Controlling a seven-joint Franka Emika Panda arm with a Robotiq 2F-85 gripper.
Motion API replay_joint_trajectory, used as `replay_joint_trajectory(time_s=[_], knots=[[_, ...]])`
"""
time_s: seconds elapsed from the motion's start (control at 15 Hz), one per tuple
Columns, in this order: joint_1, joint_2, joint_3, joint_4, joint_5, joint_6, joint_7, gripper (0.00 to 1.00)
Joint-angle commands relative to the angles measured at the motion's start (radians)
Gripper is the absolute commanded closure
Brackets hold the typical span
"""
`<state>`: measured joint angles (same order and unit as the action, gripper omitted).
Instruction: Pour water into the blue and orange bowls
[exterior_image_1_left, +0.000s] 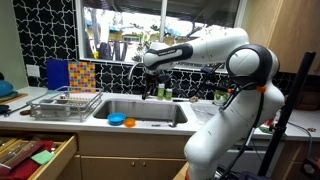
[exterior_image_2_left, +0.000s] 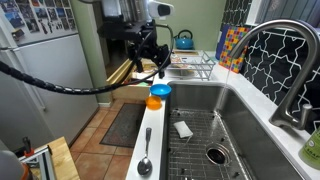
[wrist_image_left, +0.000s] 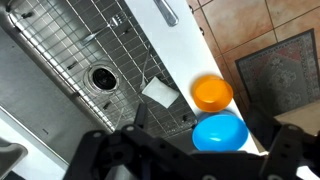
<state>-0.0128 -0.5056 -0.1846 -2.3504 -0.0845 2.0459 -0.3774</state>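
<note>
Your gripper (wrist_image_left: 190, 160) hangs above the front rim of the sink (wrist_image_left: 60, 60) with its jaws spread wide and, as far as the wrist view shows, nothing between them, so you carry no water vessel yet. In the wrist view the blue bowl (wrist_image_left: 220, 132) sits just ahead of the fingers at about 1 o'clock. The orange bowl (wrist_image_left: 212, 93) lies right beyond it at roughly 12 o'clock, and the two touch or nearly touch. Both rest on the narrow counter strip along the sink's edge, not in the basin. That pair lines up almost on your 12-to-6 axis, blue nearer, so any pour would likely reach blue first and need a short push forward for orange. In an exterior view the gripper (exterior_image_2_left: 150, 62) stands well above the bowls, blue (exterior_image_2_left: 160, 90) over orange (exterior_image_2_left: 154, 102).
</note>
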Motion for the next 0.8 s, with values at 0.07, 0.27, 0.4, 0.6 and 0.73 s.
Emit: replay_joint_trajectory(time_s=[0.07, 0.27, 0.4, 0.6, 0.73], knots=[[0.036, 0.201, -0.043, -0.055, 0.18, 0.34, -0.035, 0.0], [0.057, 0.322, -0.04, -0.043, 0.333, 0.415, -0.085, 0.0], [0.059, 0.376, -0.031, -0.03, 0.423, 0.417, -0.146, 0.0], [0.037, 0.428, -0.011, -0.004, 0.49, 0.384, -0.222, 0.0], [0.02, 0.448, -0.001, 0.008, 0.499, 0.381, -0.244, 0.0]])
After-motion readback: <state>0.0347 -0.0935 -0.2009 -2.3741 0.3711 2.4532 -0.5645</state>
